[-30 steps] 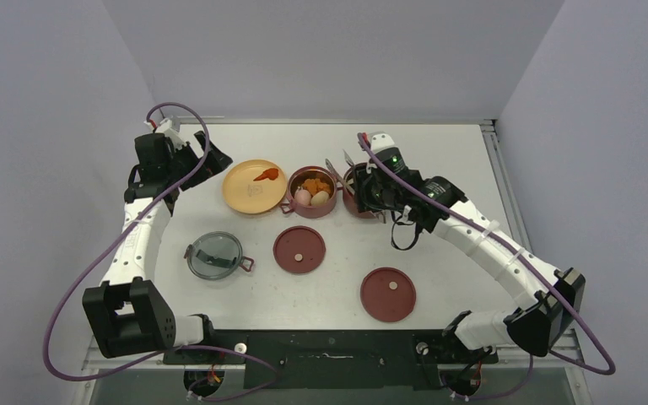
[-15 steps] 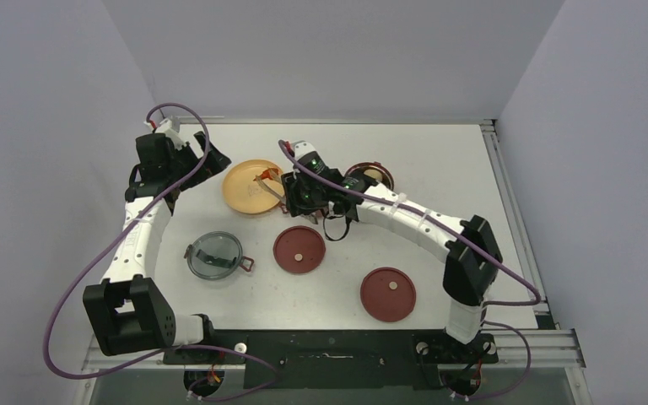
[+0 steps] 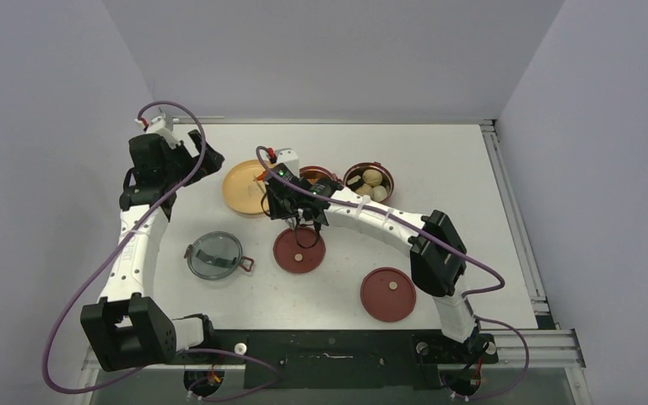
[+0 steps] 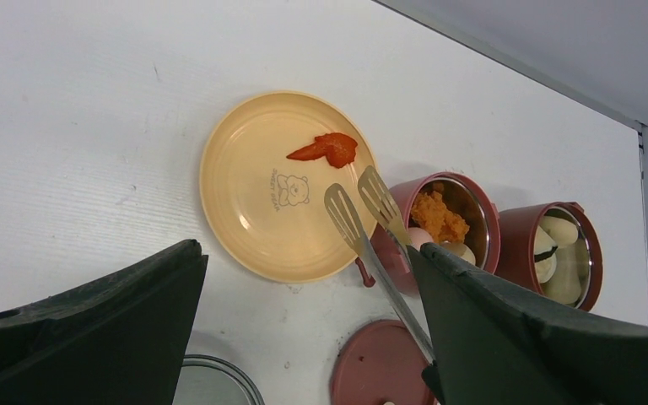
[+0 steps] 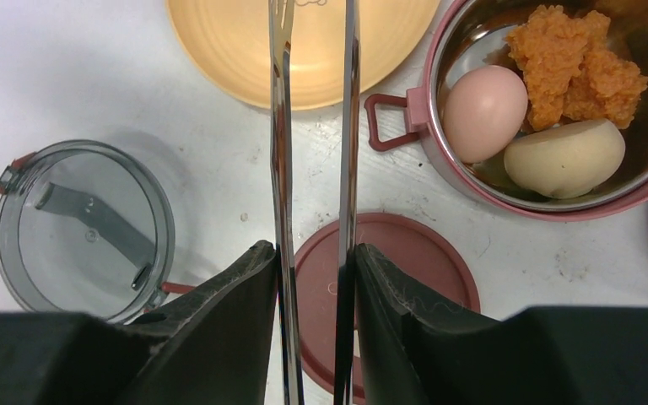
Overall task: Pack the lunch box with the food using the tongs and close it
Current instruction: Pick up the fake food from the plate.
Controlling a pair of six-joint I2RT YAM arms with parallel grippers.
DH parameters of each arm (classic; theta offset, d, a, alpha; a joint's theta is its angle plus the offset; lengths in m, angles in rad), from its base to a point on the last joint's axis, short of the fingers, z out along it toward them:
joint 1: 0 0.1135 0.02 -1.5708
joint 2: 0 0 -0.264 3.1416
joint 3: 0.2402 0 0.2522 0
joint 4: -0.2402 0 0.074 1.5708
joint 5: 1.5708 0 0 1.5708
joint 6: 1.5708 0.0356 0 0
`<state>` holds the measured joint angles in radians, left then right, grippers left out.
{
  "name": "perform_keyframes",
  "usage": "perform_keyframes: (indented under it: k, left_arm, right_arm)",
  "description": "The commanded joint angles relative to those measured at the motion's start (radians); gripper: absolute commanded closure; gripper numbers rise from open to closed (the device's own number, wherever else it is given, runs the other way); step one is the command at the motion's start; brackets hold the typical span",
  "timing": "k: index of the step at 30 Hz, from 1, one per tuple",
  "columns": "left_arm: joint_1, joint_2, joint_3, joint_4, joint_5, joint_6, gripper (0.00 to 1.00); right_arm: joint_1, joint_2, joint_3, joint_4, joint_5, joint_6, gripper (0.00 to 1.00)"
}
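Where the right wrist view looks along its own fingers, the right gripper (image 5: 314, 253) clamps the tongs (image 5: 280, 169), 1 pad on each arm. The 2 arms run parallel with a narrow gap between them. Their tips leave the frame over the yellow plate (image 5: 219, 42).
- First container (image 5: 416, 118): right of the plate; holds 1 pinkish egg (image 5: 483, 101), 1 whitish piece (image 5: 565, 156) and orange chunks (image 5: 578, 67).
- Maroon disc lid (image 5: 405, 253): flat under the fingers.
- Grey lid (image 5: 84, 228): flat on the table (image 5: 67, 76), at left.

Left wrist view: the left gripper (image 4: 304, 253) is spread wide and empty.
- Tong tips: spread, pinching nothing, over the plate's right rim.
- Red piece (image 4: 325, 149): on the plate, apart from the tips.
- Second container (image 4: 510, 253): just beside the first; holds whitish pieces.

Top view: a second disc lid (image 3: 388, 294) lies nearer the arm bases; the tongs are probably too thin to make out here.
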<state>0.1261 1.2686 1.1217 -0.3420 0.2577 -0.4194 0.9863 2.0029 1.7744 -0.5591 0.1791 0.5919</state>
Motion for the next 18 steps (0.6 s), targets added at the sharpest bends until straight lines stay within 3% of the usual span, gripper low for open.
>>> perform_keyframes:
  k: [1, 18]
  left_arm:
    - [-0.009, -0.048, 0.033, 0.005, -0.053, 0.035, 0.02]
    - [-0.023, -0.064, 0.035, 0.006, -0.05, 0.036, 0.02]
  right_arm:
    - [0.002, 0.034, 0.07, 0.003, 0.097, 0.071, 0.64]
    - [-0.021, 0.188, 0.227, -0.078, 0.136, 0.117, 0.63]
